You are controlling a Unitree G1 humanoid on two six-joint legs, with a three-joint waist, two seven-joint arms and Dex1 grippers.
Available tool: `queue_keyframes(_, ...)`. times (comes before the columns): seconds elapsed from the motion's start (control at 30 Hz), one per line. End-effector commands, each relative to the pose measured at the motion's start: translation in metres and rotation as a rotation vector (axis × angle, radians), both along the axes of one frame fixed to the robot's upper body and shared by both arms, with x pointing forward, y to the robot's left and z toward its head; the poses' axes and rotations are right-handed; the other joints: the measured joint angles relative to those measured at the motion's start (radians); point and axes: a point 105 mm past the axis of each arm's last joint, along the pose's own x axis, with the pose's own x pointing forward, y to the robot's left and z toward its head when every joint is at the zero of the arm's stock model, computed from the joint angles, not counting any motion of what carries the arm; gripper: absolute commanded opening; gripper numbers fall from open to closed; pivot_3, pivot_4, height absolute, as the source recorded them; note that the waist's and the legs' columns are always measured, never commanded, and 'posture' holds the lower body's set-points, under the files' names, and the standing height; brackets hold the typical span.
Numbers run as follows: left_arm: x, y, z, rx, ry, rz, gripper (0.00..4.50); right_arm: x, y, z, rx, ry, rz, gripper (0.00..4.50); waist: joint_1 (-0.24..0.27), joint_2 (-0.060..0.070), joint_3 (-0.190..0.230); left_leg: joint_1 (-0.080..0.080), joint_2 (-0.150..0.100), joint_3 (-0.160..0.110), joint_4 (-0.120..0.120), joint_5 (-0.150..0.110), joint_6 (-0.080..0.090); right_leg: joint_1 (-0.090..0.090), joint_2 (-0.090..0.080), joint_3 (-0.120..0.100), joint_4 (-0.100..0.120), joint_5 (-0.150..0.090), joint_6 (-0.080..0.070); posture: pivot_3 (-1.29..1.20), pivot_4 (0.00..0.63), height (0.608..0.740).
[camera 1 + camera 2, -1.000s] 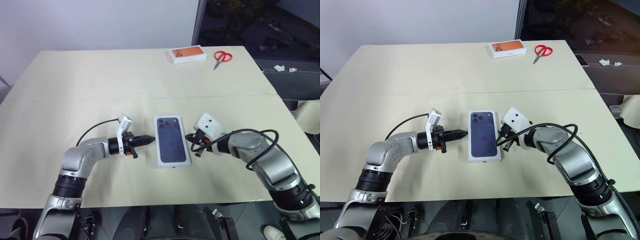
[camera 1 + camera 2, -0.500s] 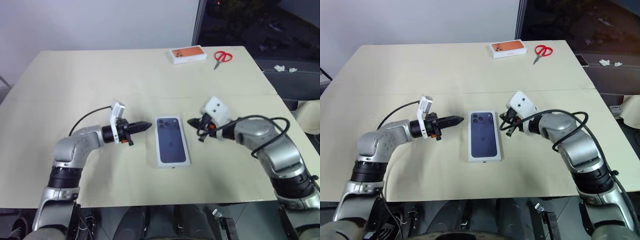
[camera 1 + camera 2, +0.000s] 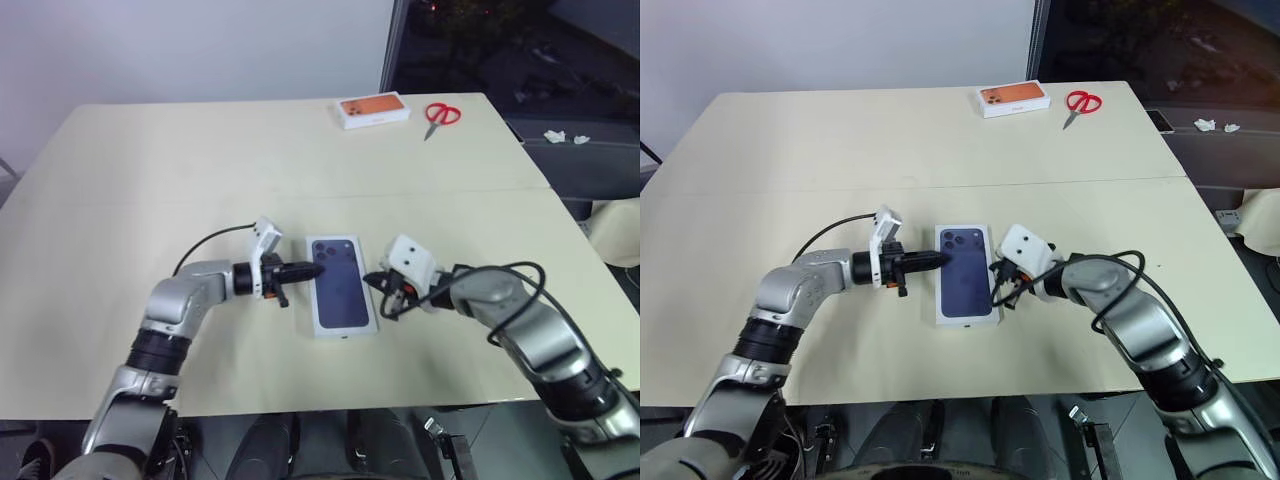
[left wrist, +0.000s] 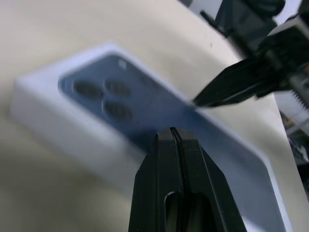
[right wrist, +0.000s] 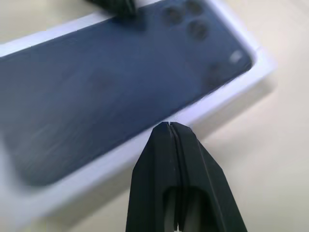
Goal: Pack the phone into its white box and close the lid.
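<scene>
- Lid (image 3: 342,284): we find it lying face up on the table (image 3: 200,180), the dark-blue phone picture uppermost, directly between our two grippers. We take it to be seated on the box, though no box wall can be told apart from the lid, and the phone itself is hidden.
- Left gripper (image 3: 312,269): fingers pressed together, holding nothing. Its tip sits at the lid's left edge near the camera-cluster corner, over or touching the printed face; we cannot tell which.
- Right gripper (image 3: 372,281): fingers pressed together, holding nothing. Its tip is just beside the lid's right long edge; contact is unclear.
- Handling, as we judge it: thin stiff cardboard, light, with a smooth printed face that fingertips will slide across. The walls are shallow and would dent under a hard pinch.
- Where to take hold, as we judge it: the two long side walls, one per gripper, or gentle downward pressure along the top rim near the edges rather than mid-panel.
- Risk: a one-sided push would likely skate the whole thing across the table.
- Well beyond both grippers, at the far edge: an orange-topped box (image 3: 373,109) and scissors (image 3: 438,116), not needed.
</scene>
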Motion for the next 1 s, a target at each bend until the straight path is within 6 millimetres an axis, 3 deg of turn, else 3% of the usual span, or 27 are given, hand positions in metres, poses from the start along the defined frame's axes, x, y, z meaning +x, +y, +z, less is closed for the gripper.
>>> queue_keyframes(0.03,-0.013,0.005,-0.005,0.015,0.023,-0.045,0.00,-0.019,0.005,-0.001,0.031,0.087,0.067,0.03,0.002,0.000,0.000,0.000,0.000,0.000,0.000,0.000,0.000,0.000,0.000,0.000,0.000,0.000,0.000,0.00,0.150,0.740)
queue_keyframes(0.13,-0.012,0.013,-0.004,0.034,-0.014,-0.019,0.00,-0.023,0.004,0.005,0.054,0.109,0.081,0.03,0.004,0.000,0.000,0.000,0.000,0.000,0.000,0.000,0.000,0.000,0.000,0.000,0.000,0.000,0.000,0.00,0.150,0.740)
queue_keyframes(0.3,0.005,0.038,0.013,0.051,-0.103,0.096,0.00,0.003,-0.008,0.035,0.189,0.057,-0.020,0.03,0.005,-0.001,0.001,-0.002,0.000,0.000,0.001,0.000,0.000,-0.001,0.000,0.000,-0.001,0.000,0.000,0.00,0.150,0.740)
queue_keyframes(0.33,0.010,0.046,0.021,0.043,-0.121,0.127,0.25,0.008,-0.011,0.039,0.190,0.038,-0.040,0.26,0.005,-0.001,0.001,-0.002,0.000,0.000,0.001,0.000,0.000,-0.001,0.000,0.000,-0.001,0.000,0.000,0.00,0.150,0.740)
queue_keyframes(0.4,0.017,0.063,0.034,0.048,-0.173,0.176,0.88,0.010,-0.018,0.042,0.151,-0.005,-0.031,0.88,0.005,-0.001,0.001,-0.002,0.000,0.000,0.000,0.000,0.000,-0.002,0.000,0.000,-0.001,0.000,0.000,0.00,0.150,0.740)
queue_keyframes(0.47,0.021,0.083,0.040,0.075,-0.197,0.214,1.76,0.014,-0.026,0.046,0.145,-0.042,-0.029,1.80,0.005,-0.001,0.001,-0.002,0.000,-0.001,0.000,0.000,0.000,-0.002,0.000,-0.001,-0.001,0.000,0.000,0.00,0.150,0.740)
queue_keyframes(0.63,0.018,0.117,0.056,0.107,-0.256,0.239,4.36,0.027,-0.045,0.073,0.187,-0.134,-0.015,4.48,0.003,-0.001,0.001,-0.002,0.000,0.001,0.000,0.000,0.000,-0.002,-0.001,0.000,-0.001,0.000,0.000,0.00,0.150,0.740)
queue_keyframes(0.8,0.004,0.134,0.061,0.161,-0.304,0.211,4.44,0.013,-0.057,0.075,0.174,-0.138,0.082,4.50,0.005,-0.001,0.001,-0.003,0.000,0.000,-0.001,0.000,0.000,-0.002,-0.001,-0.001,-0.001,0.000,0.000,0.00,0.150,0.740)
queue_keyframes(1.0,-0.010,0.156,0.052,0.276,-0.345,0.227,4.44,0.009,-0.085,0.070,0.196,-0.112,0.033,4.50,0.004,0.000,0.001,-0.003,0.000,0.000,-0.001,0.000,0.001,-0.002,-0.001,0.000,-0.001,0.000,0.000,0.00,0.150,0.740)
